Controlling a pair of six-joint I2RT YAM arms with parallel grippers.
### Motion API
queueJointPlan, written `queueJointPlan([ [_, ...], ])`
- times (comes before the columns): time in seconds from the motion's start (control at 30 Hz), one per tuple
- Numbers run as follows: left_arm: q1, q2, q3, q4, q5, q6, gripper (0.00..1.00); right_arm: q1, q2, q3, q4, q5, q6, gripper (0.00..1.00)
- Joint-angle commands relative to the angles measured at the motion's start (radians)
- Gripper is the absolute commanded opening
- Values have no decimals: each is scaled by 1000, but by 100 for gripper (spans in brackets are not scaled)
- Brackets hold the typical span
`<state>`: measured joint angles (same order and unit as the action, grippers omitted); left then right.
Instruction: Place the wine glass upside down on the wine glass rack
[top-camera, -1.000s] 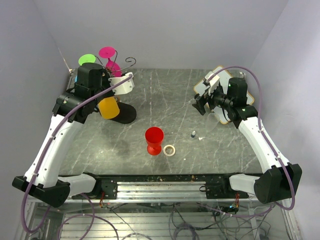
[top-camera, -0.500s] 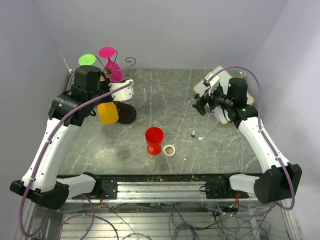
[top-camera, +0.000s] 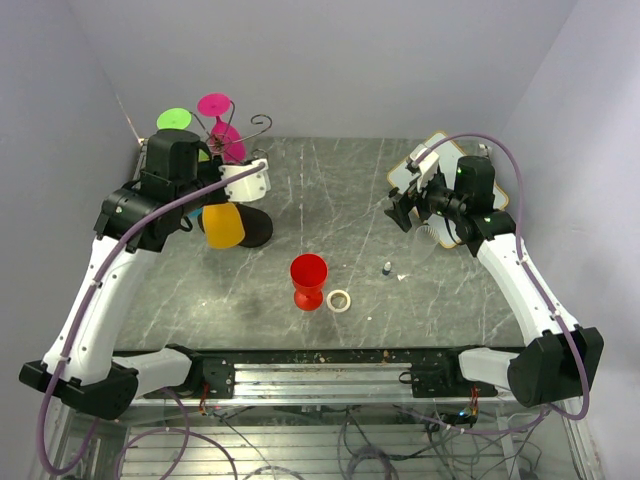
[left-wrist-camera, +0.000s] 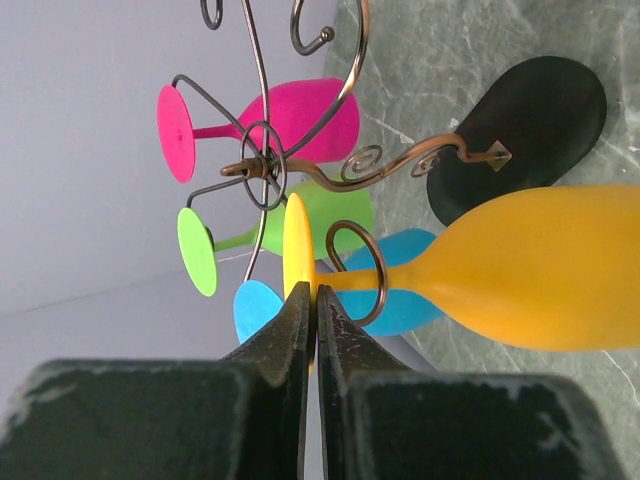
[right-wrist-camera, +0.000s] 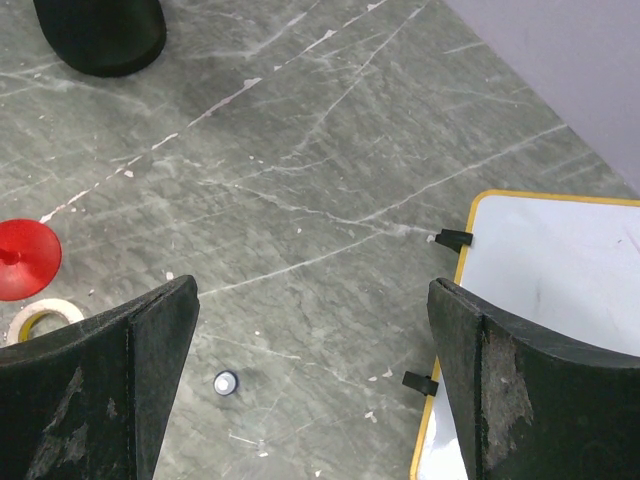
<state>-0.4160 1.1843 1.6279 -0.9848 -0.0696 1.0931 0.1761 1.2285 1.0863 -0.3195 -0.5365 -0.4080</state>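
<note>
Over at the table's ten o'clock, clamped with the left gripper (left-wrist-camera: 308, 292) on the disc foot of the opaque yellow-orange plastic wine glass (left-wrist-camera: 540, 265); stem inside a curled loop of the thin dark wire rack (left-wrist-camera: 262, 170), bowl at its six o'clock. Right gripper (right-wrist-camera: 310, 320) agape.

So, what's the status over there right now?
Left gripper shut on yellow wine glass, at its foot. Stem inside a wine glass rack ring. Right gripper open, empty. Blue glass close behind.

Yellow wine glass (top-camera: 222, 225) sinks lower
It has slid down the frame's upper left, now covering more of the rack's black base (top-camera: 260, 228).
</note>
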Motion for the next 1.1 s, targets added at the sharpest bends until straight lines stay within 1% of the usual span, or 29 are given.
queueJointPlan([
  [0.0, -9, 7, -7, 67, 54, -7, 13, -10, 9, -6, -5, -19, -8, 98],
  [0.27, -9, 8, -41, 90, 65, -15, 17, -10, 11, -8, -3, -15, -10, 98],
  [0.63, -9, 0, -66, 75, 69, -16, 25, -10, 14, -10, 1, -15, -9, 98],
  [0.77, -9, -6, -62, 68, 86, -30, 30, -11, 15, -9, 1, -19, -7, 98],
  [0.87, -9, -9, -58, 54, 104, -30, 36, -10, 15, -9, 1, -24, -6, 98],
  [1.07, -9, -19, -56, 36, 124, -36, 42, -10, 21, -5, -1, -28, -3, 98],
])
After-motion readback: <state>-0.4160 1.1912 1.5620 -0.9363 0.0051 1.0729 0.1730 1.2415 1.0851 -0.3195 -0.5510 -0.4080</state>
